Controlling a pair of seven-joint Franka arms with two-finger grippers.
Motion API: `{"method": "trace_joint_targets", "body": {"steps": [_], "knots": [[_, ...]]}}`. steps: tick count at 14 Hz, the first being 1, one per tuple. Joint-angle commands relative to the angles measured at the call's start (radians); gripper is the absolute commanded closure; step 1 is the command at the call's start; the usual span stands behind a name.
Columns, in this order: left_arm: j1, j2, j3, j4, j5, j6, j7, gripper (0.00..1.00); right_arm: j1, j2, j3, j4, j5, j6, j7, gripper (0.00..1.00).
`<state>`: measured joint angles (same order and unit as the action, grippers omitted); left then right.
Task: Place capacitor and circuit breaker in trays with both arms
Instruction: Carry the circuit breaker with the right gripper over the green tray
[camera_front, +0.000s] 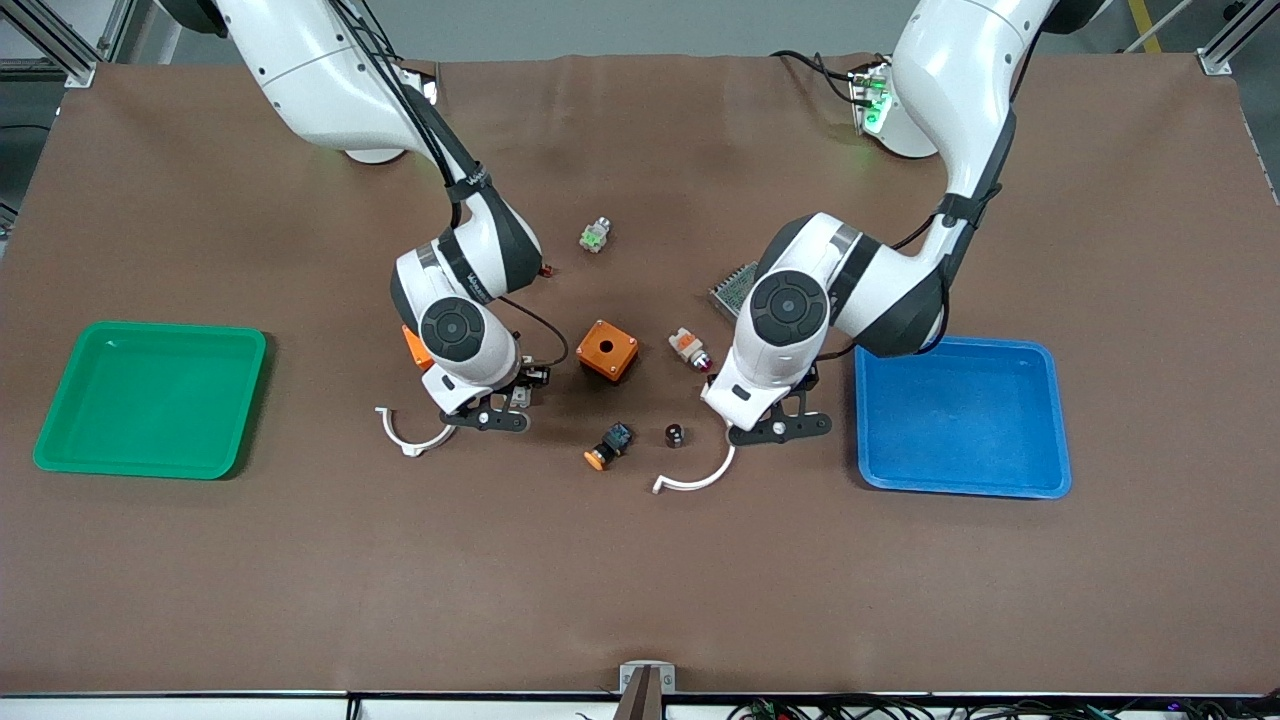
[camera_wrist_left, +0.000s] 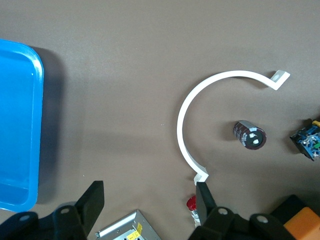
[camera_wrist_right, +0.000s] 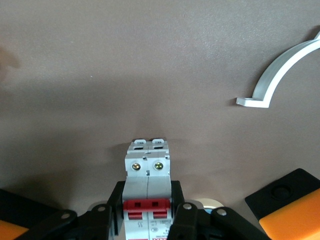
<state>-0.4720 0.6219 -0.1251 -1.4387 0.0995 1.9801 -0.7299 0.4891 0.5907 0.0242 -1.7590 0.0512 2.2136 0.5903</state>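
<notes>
Progress as I read it: 0 of 2 placed. My right pincer (camera_wrist_right: 147, 220) grips the circuit breaker (camera_wrist_right: 147, 187) mid-tabletop; my left pincer (camera_wrist_left: 150, 205) hangs open, capacitor (camera_wrist_left: 249, 134) loose near the tabletop's middle, both trays bare.

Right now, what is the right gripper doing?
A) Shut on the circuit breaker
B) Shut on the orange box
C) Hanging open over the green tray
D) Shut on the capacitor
A: in the right wrist view the right gripper has its fingers pressed against both sides of the circuit breaker, while the capacitor lies free on the table, with the open left gripper near it.
</notes>
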Motion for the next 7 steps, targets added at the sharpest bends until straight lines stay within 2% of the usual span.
{"method": "trace_joint_targets", "body": {"steps": [1,4,7], "knots": [[0.000,-0.016,-0.002,-0.016,0.008,-0.006,0.015,0.18,-0.006,0.004,0.003,0.006,0.010,0.001,0.023,0.72],[-0.014,0.010,-0.004,-0.014,0.002,0.049,0.015,0.18,-0.003,-0.012,0.002,0.012,0.010,-0.028,0.072,0.75],[-0.022,0.042,-0.019,-0.016,0.003,0.150,0.015,0.19,-0.027,-0.063,-0.004,0.091,0.009,-0.197,0.071,0.75]]}}
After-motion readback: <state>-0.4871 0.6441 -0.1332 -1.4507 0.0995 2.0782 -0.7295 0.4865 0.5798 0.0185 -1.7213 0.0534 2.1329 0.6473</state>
